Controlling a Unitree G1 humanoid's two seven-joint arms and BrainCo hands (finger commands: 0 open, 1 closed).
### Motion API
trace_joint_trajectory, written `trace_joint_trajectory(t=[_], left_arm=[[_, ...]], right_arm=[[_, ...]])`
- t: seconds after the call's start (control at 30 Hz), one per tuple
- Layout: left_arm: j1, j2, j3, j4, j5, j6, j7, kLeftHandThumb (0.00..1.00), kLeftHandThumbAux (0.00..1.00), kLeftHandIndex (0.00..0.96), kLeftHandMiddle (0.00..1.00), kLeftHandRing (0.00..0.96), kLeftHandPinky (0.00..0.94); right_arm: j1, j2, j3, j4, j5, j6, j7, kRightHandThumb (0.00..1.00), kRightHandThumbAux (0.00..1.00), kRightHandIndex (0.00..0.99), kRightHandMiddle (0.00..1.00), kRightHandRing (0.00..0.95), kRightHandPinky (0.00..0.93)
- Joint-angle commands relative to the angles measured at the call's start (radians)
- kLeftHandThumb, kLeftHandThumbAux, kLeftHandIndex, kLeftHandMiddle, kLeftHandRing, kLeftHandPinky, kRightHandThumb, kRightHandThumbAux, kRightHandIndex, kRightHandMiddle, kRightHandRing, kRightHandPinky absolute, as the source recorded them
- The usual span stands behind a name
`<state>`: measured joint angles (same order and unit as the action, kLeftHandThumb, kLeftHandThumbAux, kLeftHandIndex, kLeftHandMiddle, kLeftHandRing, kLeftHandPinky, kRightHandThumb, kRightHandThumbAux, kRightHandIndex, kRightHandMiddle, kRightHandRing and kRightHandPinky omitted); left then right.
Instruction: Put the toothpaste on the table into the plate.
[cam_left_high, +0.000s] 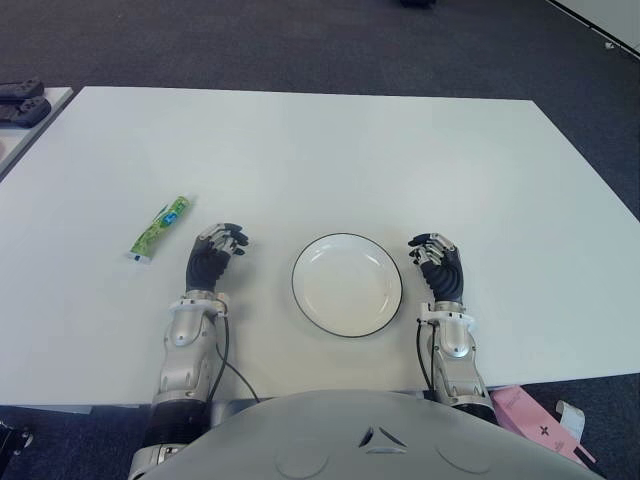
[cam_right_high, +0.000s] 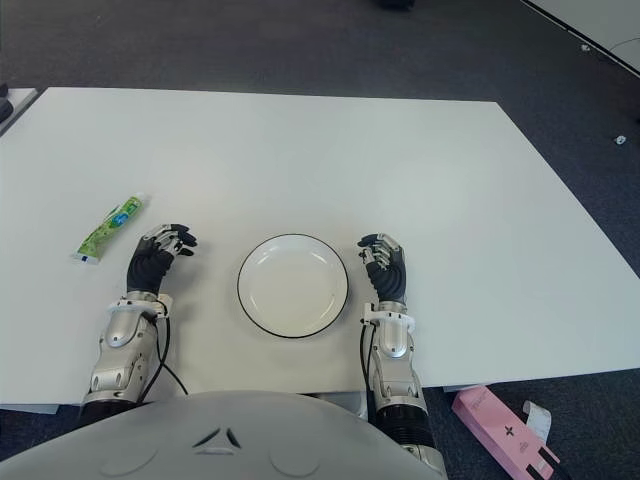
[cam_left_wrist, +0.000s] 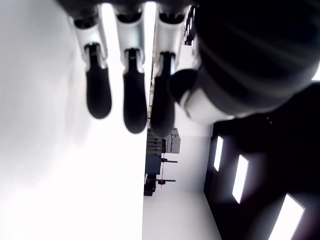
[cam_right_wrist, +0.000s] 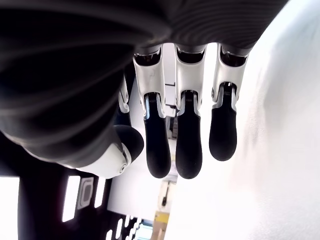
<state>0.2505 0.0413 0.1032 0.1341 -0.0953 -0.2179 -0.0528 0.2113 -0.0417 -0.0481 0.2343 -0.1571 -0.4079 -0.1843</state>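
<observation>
Toothpaste: green-and-white tube, laid flat on white tabletop, set diagonally, white cap toward far edge, well left of plate. Plate: round, white, dark-rimmed, upright, nothing held inside.

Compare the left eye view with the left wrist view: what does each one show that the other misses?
Only the left eye view shows the toothpaste lying on the table, the empty plate and the right hand beside it. Only the left wrist view shows the fingers extended, holding nothing, with a room beyond. Both show the left hand over the white tabletop.
</observation>
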Motion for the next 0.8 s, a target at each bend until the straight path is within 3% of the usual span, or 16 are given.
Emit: trace_joint_trajectory(t=[0.03, 0.23, 0.37, 0.57, 0.8], left_arm=[[0.023, -0.010, -0.002, -0.031, 0.038, -0.012, 0.036, 0.712, 0.720, 0.435, 0.511, 0.504, 0.503], [0.038, -0.002, -0.002, -0.060, 0.173, -0.119, 0.135, 0.710, 0.719, 0.435, 0.516, 0.505, 0.510], [0.048, 0.009, 0.002, -0.102, 0.326, -0.168, 0.249, 0.705, 0.720, 0.434, 0.512, 0.501, 0.503], [0.054, 0.044, 0.005, -0.223, 0.642, -0.112, 0.433, 0.699, 0.724, 0.432, 0.522, 0.531, 0.547], [0.016, 0.081, 0.000, -0.245, 0.845, -0.041, 0.569, 0.698, 0.725, 0.432, 0.555, 0.583, 0.609]], right_arm=[[-0.004, 0.002, 0.000, 0.012, 0.000, 0.005, -0.003, 0.703, 0.732, 0.430, 0.492, 0.533, 0.549], [-0.001, 0.000, 0.001, 0.016, -0.003, -0.006, -0.004, 0.704, 0.732, 0.430, 0.495, 0.533, 0.547], [0.005, 0.006, 0.003, 0.002, -0.003, 0.006, -0.005, 0.706, 0.732, 0.430, 0.494, 0.530, 0.543], [0.006, 0.012, 0.004, -0.004, -0.003, 0.022, -0.008, 0.706, 0.731, 0.430, 0.490, 0.527, 0.545], [0.002, 0.009, 0.006, 0.004, -0.007, 0.008, -0.007, 0.705, 0.731, 0.431, 0.495, 0.531, 0.551]])
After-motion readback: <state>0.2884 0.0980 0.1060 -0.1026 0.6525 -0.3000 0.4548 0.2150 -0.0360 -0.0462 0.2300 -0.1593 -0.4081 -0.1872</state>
